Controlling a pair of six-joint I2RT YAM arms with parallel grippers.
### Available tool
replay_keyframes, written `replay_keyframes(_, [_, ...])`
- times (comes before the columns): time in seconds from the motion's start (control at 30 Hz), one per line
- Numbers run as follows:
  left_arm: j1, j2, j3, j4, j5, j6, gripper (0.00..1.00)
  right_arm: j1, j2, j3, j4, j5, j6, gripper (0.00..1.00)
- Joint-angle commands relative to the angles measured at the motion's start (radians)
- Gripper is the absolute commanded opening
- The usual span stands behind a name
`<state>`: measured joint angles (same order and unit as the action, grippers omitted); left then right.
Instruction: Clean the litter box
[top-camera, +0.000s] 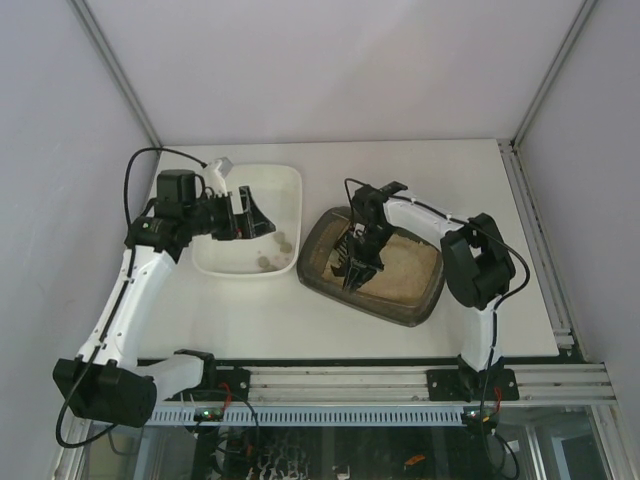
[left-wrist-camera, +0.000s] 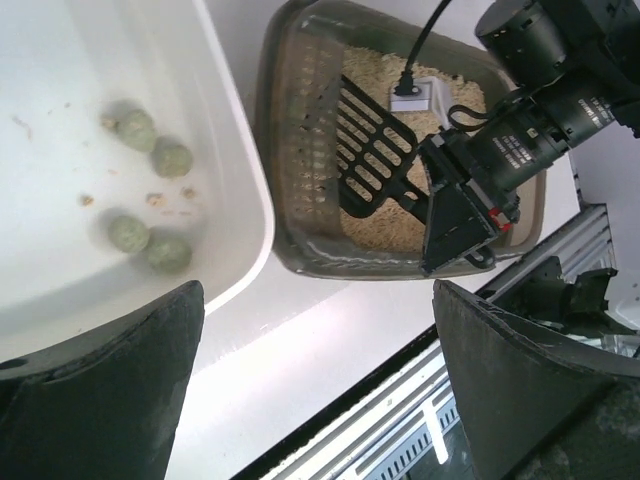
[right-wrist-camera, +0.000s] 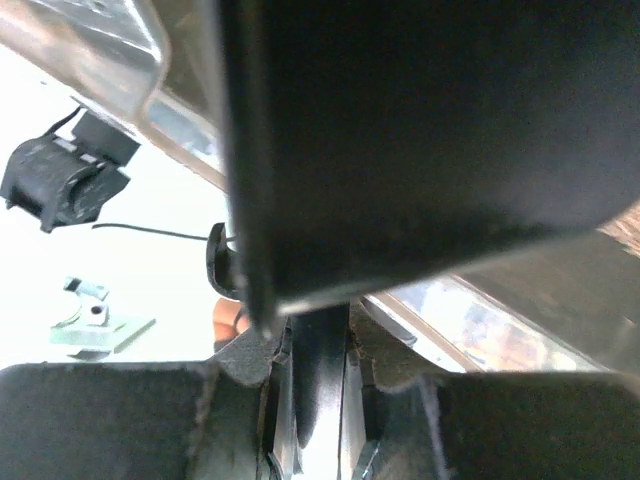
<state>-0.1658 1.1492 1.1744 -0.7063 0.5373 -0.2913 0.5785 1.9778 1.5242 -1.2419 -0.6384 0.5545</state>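
The dark brown-grey litter box (top-camera: 415, 300) with beige litter lies right of centre; it also shows in the left wrist view (left-wrist-camera: 290, 150). My right gripper (top-camera: 358, 262) is shut on the handle of the black slotted scoop (left-wrist-camera: 372, 150), whose blade rests in the litter at the box's left end. In the right wrist view the scoop (right-wrist-camera: 400, 120) fills the frame, its handle pinched between the fingers (right-wrist-camera: 250, 400). My left gripper (top-camera: 250, 213) is open and empty above the white tray (top-camera: 285, 185).
The white tray (left-wrist-camera: 230, 150) holds several grey-green clumps (left-wrist-camera: 150, 195) and some crumbs. An aluminium rail (top-camera: 380, 385) runs along the table's near edge. Walls enclose the table at left, back and right.
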Motion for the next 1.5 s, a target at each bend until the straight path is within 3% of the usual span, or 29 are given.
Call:
replay_keyframes(0.0, [0.057,-0.027,-0.042,-0.057,0.022,0.056,1.0,-0.003,0.014,-0.103,0.217,-0.111,0.037,0.0])
replay_keyframes(0.27, [0.106,-0.036,-0.068,-0.059,0.02,0.057,1.0,-0.073,-0.089,-0.336,0.511,-0.226,0.13,0.0])
replay_keyframes(0.97, [0.115,-0.026,-0.117,-0.032,0.018,0.045,1.0,-0.165,-0.381,-0.381,0.295,-0.149,-0.008,0.0])
replay_keyframes(1.17, [0.115,-0.015,-0.117,-0.027,0.008,0.027,1.0,-0.177,-0.54,-0.487,0.291,-0.123,-0.005,0.0])
replay_keyframes(1.3, [0.114,-0.008,-0.1,-0.038,-0.054,0.03,1.0,-0.182,-0.74,-0.676,0.499,-0.131,0.071,0.0])
replay_keyframes(1.47, [0.114,-0.019,-0.08,-0.067,-0.106,0.064,1.0,-0.182,-1.063,-0.964,0.974,-0.082,0.244,0.0])
